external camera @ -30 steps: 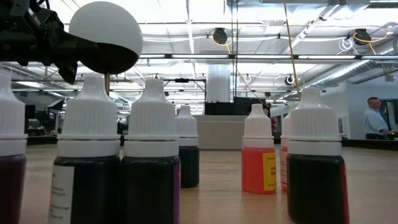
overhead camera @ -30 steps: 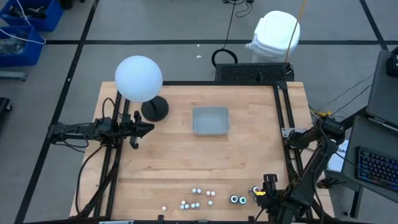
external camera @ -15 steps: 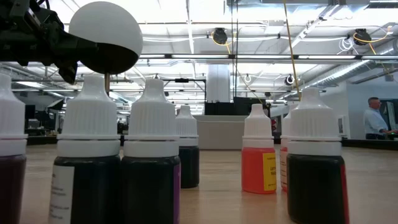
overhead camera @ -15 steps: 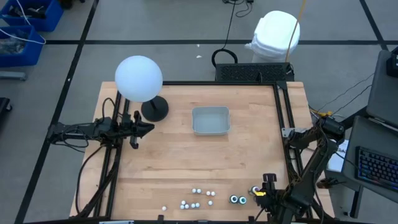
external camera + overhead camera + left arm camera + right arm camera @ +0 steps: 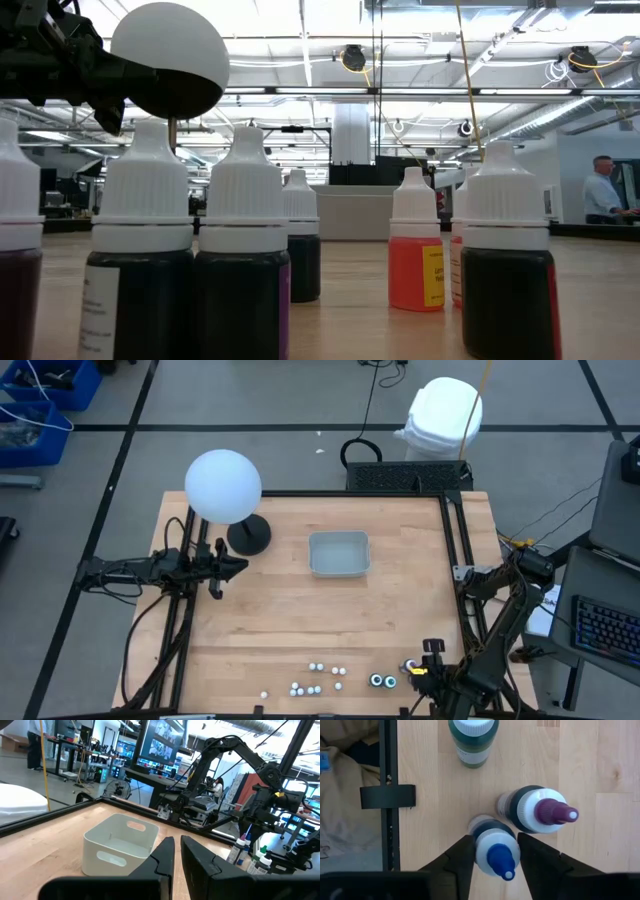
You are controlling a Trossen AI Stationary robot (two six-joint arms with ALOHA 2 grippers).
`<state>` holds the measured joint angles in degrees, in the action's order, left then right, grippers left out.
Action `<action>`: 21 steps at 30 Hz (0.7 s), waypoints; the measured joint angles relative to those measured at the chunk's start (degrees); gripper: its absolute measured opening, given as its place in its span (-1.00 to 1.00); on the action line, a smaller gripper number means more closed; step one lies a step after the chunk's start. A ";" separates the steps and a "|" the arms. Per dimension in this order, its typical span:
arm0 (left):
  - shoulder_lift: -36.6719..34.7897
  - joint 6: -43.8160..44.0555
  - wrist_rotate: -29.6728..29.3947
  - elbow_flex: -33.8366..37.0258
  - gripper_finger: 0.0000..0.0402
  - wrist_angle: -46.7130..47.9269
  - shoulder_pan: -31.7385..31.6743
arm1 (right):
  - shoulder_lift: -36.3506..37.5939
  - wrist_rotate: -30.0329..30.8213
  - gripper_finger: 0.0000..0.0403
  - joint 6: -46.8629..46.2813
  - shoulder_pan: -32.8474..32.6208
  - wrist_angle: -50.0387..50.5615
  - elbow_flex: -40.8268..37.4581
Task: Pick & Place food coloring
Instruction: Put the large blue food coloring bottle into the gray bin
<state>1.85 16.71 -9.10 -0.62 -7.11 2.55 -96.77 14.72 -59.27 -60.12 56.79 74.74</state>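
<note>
- The counter (image 5: pixel 290 620) was pale wood, framed by dark rails, with grey floor around it.
- A white globe lamp (image 5: pixel 223 486) stood at its far left; an opaque tray (image 5: pixel 339 553) sat near the middle.
- Across the room in the low view ran ceiling lights and a person (image 5: pixel 603 190) at the far right.
- The food coloring (image 5: pixel 318 679) stood in a loose cluster along the counter's near edge, white-capped bottles (image 5: pixel 244 250) upright in the low view.
- The right gripper (image 5: pixel 492 862) hung over the near right corner, jaws part-open either side of a blue-tipped bottle (image 5: pixel 495 851); whether they touched it I cannot tell.
- A purple-tipped bottle (image 5: pixel 537 810) stood just beside it, a green one (image 5: pixel 472 740) farther off.
- The left gripper (image 5: pixel 177 857) waited at the counter's left side, well apart from the bottles, jaws nearly closed and holding nothing.
</note>
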 joint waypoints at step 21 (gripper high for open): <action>0.00 -0.02 0.00 0.00 -0.81 0.00 0.00 | 3.42 -7.93 -0.46 -2.77 -0.39 7.16 0.00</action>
<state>1.85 16.69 -9.10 -0.62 -7.11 2.55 -93.35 6.78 -62.03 -60.51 63.96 74.74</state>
